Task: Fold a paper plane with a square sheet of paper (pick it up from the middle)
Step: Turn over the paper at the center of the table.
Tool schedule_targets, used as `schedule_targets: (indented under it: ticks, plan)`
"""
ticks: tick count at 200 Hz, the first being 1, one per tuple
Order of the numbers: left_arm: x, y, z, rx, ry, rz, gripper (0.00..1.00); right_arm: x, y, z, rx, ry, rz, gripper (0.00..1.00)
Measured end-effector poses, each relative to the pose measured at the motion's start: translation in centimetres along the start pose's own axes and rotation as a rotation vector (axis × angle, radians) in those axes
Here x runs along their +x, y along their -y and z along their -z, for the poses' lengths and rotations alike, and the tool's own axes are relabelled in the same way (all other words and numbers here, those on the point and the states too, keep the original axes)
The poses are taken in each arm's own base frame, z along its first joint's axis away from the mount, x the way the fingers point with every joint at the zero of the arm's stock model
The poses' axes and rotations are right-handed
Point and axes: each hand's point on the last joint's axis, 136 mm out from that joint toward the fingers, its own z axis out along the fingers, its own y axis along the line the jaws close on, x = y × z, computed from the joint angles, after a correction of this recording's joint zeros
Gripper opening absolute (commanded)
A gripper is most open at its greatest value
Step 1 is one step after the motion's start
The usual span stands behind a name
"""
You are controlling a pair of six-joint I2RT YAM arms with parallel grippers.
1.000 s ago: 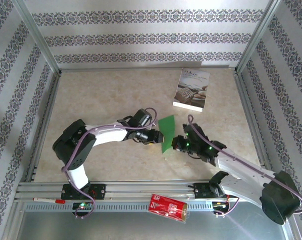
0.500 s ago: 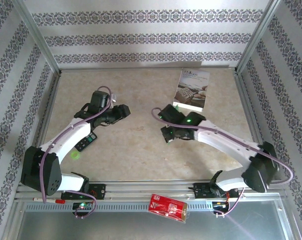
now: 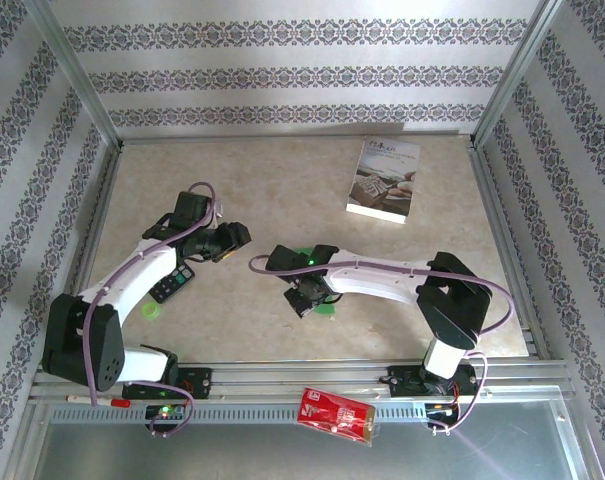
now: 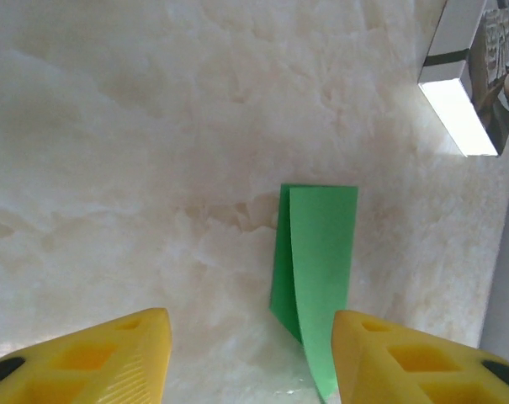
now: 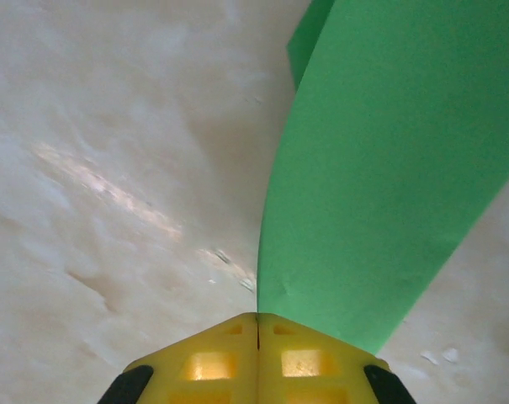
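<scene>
On the near side of the booklet, well apart from it and a little to its left, the green sheet sits low over the table. It is already creased lengthwise into a narrow strip, with one layer curving up off the other. The right gripper has its yellow fingers pressed together, and the paper rises straight from their tips, so it looks to be pinching an edge of the sheet. The far end seems to rest on the table, probably so the surface can steady the paper while the fold is worked. Farther left of the booklet, the left gripper hovers with its fingers spread and nothing between them. It is aimed at the strip just ahead, a stance that would suit coming in to press or take the loose layer. This is not yet a plane, but a pointed nose shows, so I judge the folding to be well along.
</scene>
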Motion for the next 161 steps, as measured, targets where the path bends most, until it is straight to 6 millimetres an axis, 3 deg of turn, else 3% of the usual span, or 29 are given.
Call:
schedule_targets:
  ticks: [40,86,120,161]
  plan:
    - [1.1,1.1,-2.7,0.067,-0.084,0.029,0.39,0.5,-1.7,-1.2,-0.124,0.029,-0.062,0.01]
    - [4.1,3.2,-7.1,0.121,-0.225,0.034,0.27,1.4,-2.6,-1.7,-0.218,0.055,-0.106,0.02]
    - [5.5,5.0,-10.3,0.155,-0.293,0.019,0.25,0.7,-3.2,-1.2,-0.262,0.104,-0.126,0.03]
    - [6.8,5.2,-13.4,0.145,-0.367,0.016,0.22,0.3,-3.4,-1.3,-0.275,0.126,-0.136,0.08]
